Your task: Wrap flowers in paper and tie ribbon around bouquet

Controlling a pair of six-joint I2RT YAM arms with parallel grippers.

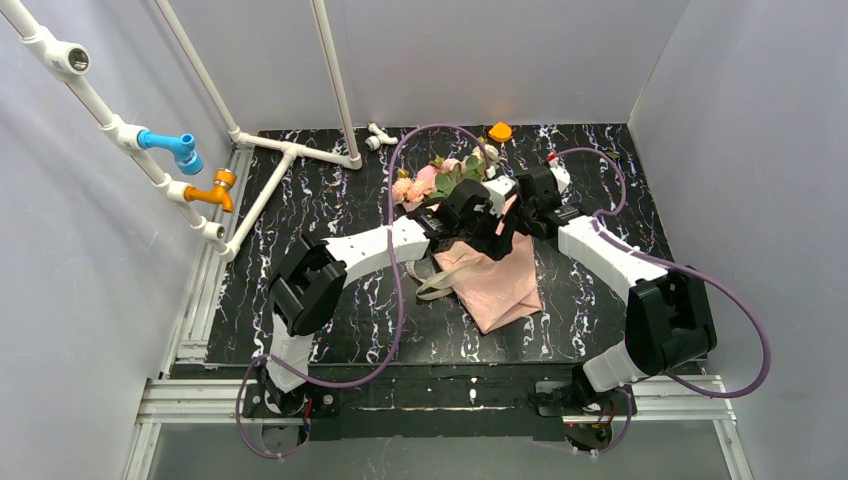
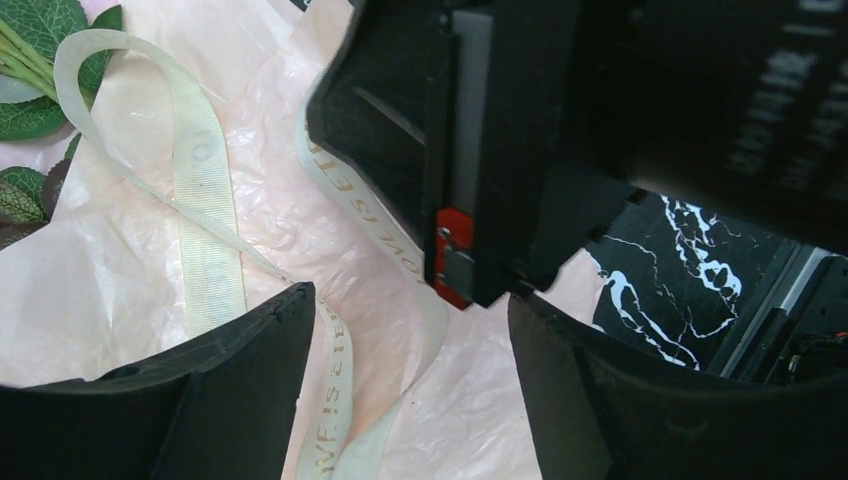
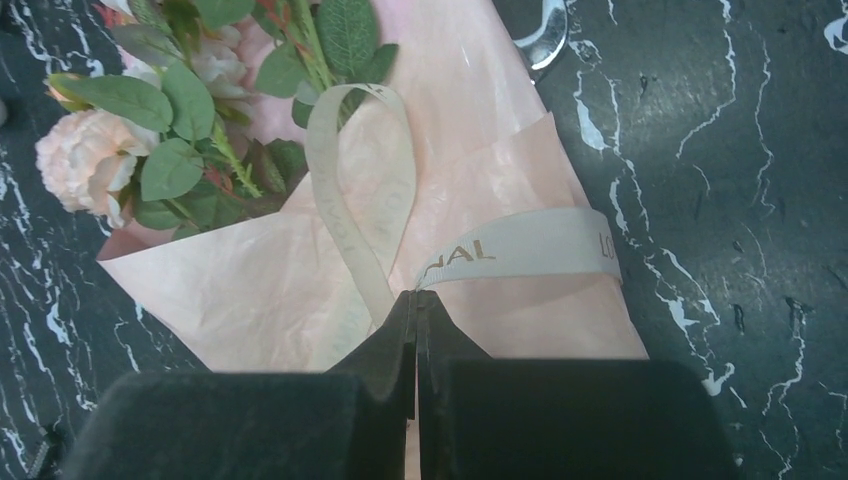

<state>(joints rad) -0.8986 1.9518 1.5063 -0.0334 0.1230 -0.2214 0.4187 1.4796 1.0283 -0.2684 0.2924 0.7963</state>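
The bouquet lies mid-table: pink and cream flowers (image 1: 432, 176) with green leaves stick out of a salmon paper (image 1: 497, 283) cone. A cream ribbon (image 3: 530, 245) with gold lettering bands the cone and makes a loop (image 3: 352, 180) toward the leaves. My right gripper (image 3: 416, 296) is shut on the ribbon where band and loop meet. My left gripper (image 2: 410, 340) hovers open just over the paper (image 2: 130, 290), close against the right gripper's body (image 2: 470, 150). A ribbon strand (image 2: 335, 400) runs between its fingers, beside the left one, unpinched. A loose ribbon tail (image 1: 435, 286) trails off the paper's left side.
White pipes with a blue tap (image 1: 172, 146) and an orange tap (image 1: 214, 190) run along the left wall. An orange cap (image 1: 499, 131) and a white pipe fitting (image 1: 380, 135) lie at the back. A steel spanner (image 3: 545, 35) sits beyond the cone. Purple cables loop over both arms.
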